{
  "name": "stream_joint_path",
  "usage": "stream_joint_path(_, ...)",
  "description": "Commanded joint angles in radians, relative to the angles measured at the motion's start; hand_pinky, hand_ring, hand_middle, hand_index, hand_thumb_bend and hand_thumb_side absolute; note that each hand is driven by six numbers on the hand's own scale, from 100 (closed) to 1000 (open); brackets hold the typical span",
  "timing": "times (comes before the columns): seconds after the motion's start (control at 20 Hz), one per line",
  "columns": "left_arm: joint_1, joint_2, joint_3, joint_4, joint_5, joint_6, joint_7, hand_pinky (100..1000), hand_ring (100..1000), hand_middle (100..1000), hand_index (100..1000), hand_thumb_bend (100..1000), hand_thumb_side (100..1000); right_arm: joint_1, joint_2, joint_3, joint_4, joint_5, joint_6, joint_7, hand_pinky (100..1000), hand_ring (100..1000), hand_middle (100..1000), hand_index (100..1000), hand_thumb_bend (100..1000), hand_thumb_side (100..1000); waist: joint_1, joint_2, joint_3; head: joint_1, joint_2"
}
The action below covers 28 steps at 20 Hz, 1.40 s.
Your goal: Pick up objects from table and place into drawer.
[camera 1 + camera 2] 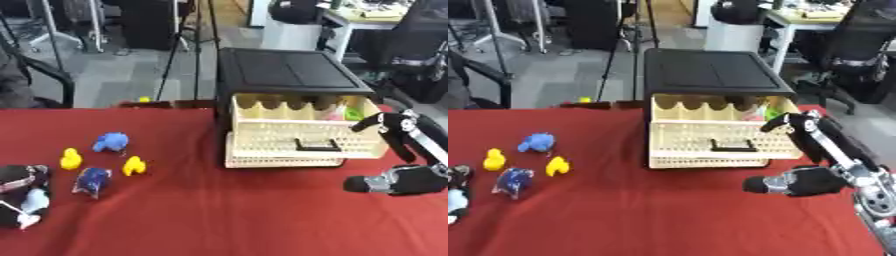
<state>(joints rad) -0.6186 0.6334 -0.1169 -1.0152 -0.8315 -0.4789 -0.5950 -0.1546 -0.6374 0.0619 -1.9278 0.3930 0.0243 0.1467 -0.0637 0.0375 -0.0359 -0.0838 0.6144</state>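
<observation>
toys are what this job is about, and most of them lie on the red table [219,215] over on my left, well apart from the drawer [302,135]: a blue toy [111,142], a yellow duck [70,159], a second yellow duck [133,165] and a darker blue toy [91,181]. the drawer itself is pulled out of the black cabinet [289,70], and inside near its right end i can make out something green [353,114] and something pinkish [333,115], so i judge a couple of pieces are already in. my right hand [807,181] sits just beside the drawer's right front corner, fingers relaxed and spread, thumb pointing left, holding nothing. my left hand [22,192] shows at the lower left edge near the toys; i cannot tell how it is set, nor whether the pale thing by it is held. as i read it, the work is early to midway: four toys on the cloth are left to carry across, and the drawer stands ready to take them
</observation>
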Motion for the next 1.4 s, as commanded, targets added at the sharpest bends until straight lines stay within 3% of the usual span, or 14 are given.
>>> stream_joint_path(0.05, -0.031, 0.055, 0.014, -0.059, 0.035, -0.003, -0.01, 306, 361, 399, 631, 100, 182, -0.008, -0.016, -0.012, -0.002, 0.002, -0.002, -0.002, 100, 100, 111, 709, 1000, 670, 0.005, -0.013, -0.002, -0.004, 0.006)
stream_joint_path(0.3, -0.058, 0.058, 0.024, -0.116, 0.092, 0.02, 0.008, 265, 323, 365, 610, 100, 178, -0.008, -0.014, -0.012, 0.0, 0.0, -0.003, -0.003, 100, 100, 111, 709, 1000, 670, 0.005, -0.015, -0.006, -0.006, 0.004)
stream_joint_path(0.7, -0.171, -0.021, 0.008, -0.143, 0.155, 0.064, 0.041, 233, 292, 337, 595, 100, 172, -0.018, -0.007, 0.003, 0.002, -0.005, -0.01, 0.01, 100, 100, 112, 709, 1000, 667, 0.005, -0.02, -0.032, 0.005, -0.001)
stream_joint_path(0.75, -0.188, -0.034, 0.006, -0.143, 0.157, 0.067, 0.046, 233, 292, 337, 595, 100, 244, -0.022, -0.006, 0.005, 0.002, -0.007, -0.011, 0.013, 100, 100, 112, 709, 1000, 666, 0.006, -0.02, -0.039, 0.008, -0.003)
stream_joint_path(0.8, -0.205, -0.047, 0.003, -0.141, 0.158, 0.07, 0.051, 233, 292, 336, 595, 100, 171, -0.026, -0.004, 0.007, 0.002, -0.008, -0.012, 0.015, 100, 100, 112, 709, 1000, 667, 0.006, -0.019, -0.046, 0.012, -0.006)
stream_joint_path(1.4, -0.35, -0.211, 0.005, -0.078, 0.185, 0.158, 0.17, 212, 278, 321, 590, 100, 222, -0.087, 0.008, 0.037, -0.005, -0.019, -0.028, 0.046, 100, 100, 112, 709, 1000, 663, 0.016, 0.015, -0.166, 0.068, -0.056)
